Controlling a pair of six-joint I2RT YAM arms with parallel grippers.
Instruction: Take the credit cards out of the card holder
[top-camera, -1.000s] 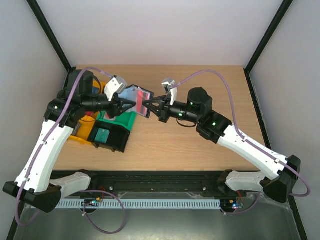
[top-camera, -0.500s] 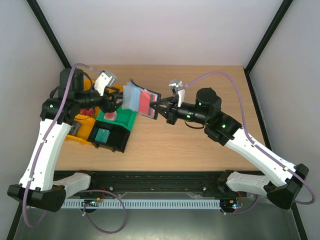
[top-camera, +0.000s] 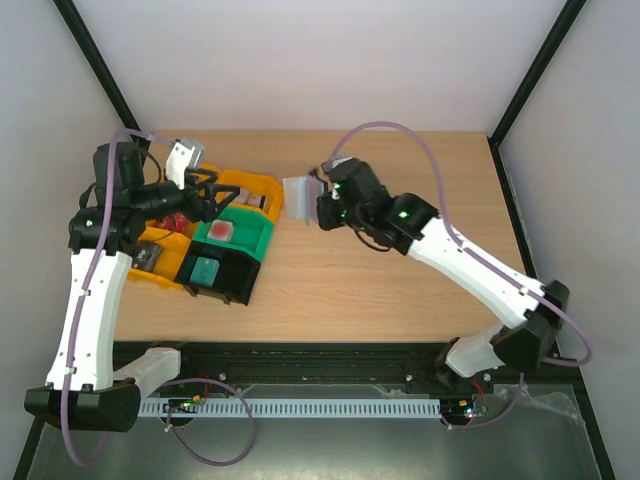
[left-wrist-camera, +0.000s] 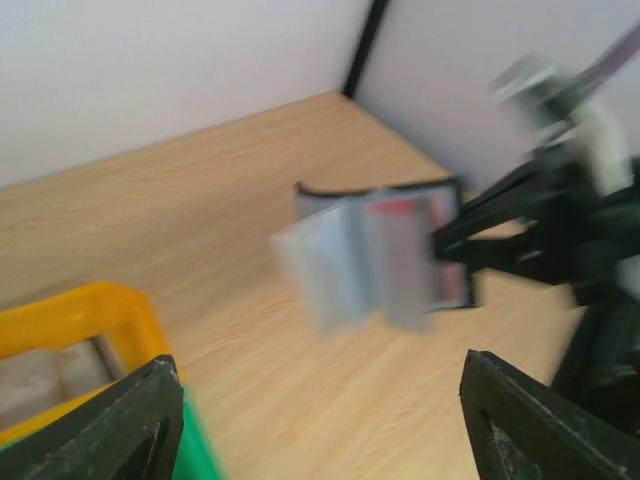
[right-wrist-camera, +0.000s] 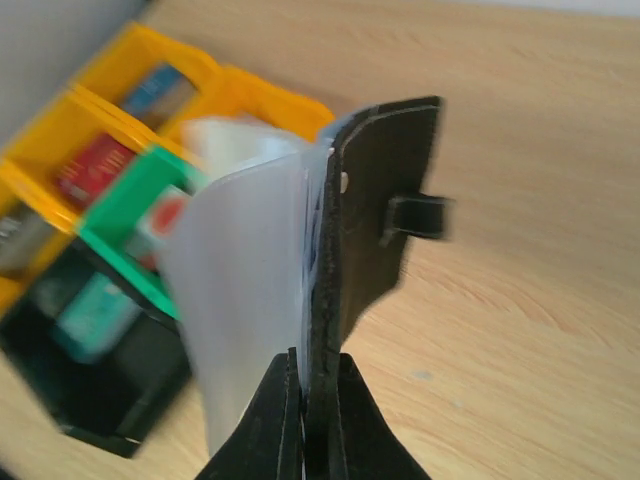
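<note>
Right wrist view: the right end effector (right-wrist-camera: 314, 366) grips the card holder (right-wrist-camera: 375, 200) by its lower edge.

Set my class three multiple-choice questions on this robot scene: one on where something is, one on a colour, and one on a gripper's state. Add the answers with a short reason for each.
1. Where is the card holder?
A. In the green bin
B. Held in the right gripper
C. Lying by the left arm's base

2. What colour is the bin that holds the teal block?
A. Yellow
B. Green
C. Black

3. How is the left gripper?
A. Open, holding nothing
B. Shut on a card
C. Shut on the card holder

Answers
1 B: the right wrist view shows that gripper pinching the card holder's lower edge.
2 C: in the top view the teal block sits inside black walls.
3 A: the left wrist view shows it spread wide with nothing between.
</note>
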